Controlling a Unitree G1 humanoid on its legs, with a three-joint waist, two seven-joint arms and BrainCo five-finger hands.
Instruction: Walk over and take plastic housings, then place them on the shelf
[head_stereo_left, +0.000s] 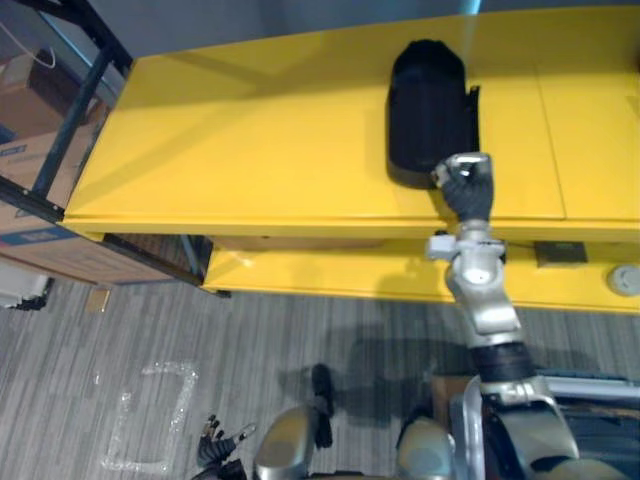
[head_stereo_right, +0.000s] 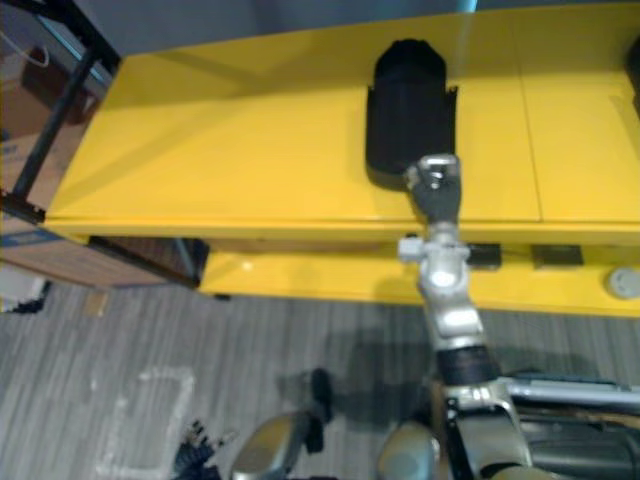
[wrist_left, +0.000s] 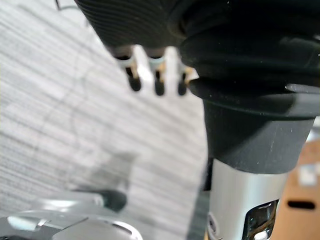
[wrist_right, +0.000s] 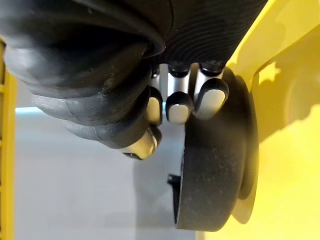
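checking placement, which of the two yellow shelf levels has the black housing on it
The upper yellow level: the black plastic housing lies on it, the right hand at its near end. The lower level shows none.

- One black plastic housing (head_stereo_left: 428, 105) (upper centre of the frame).
- Two yellow shelf levels: upper level (head_stereo_left: 250, 140), lower level (head_stereo_left: 300, 276).
- Two hands: right hand (head_stereo_left: 468, 190), left hand (head_stereo_left: 215, 445).
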